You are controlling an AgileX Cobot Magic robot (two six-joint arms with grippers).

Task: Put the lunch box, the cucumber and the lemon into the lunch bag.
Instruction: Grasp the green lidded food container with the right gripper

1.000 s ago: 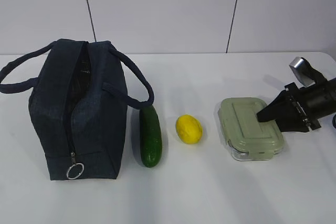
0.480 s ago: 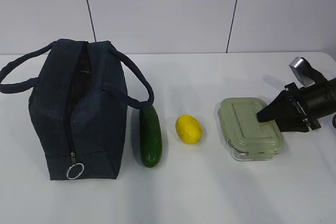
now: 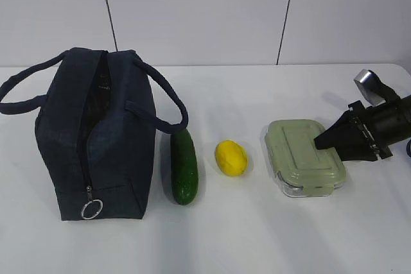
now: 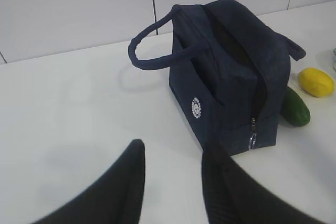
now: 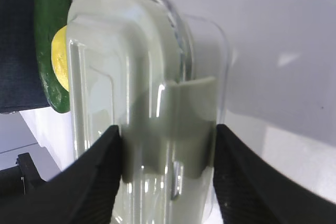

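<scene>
The right gripper (image 3: pixel 319 141) clamps the lunch box (image 3: pixel 303 156) at its 3 o'clock edge; the left gripper (image 4: pixel 170 169), jaws parted and empty, hangs over bare table (image 4: pixel 79 124).

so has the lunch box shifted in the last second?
Yes, slightly: the lunch box has slid a touch to the left, still flat on the table, gap to the lemon roughly unchanged.

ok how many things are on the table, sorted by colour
Green: 2, the cucumber and the lunch box with its pale green lid
Yellow: 1, the lemon
Dark navy: 1, the lunch bag
Total: 4
</scene>
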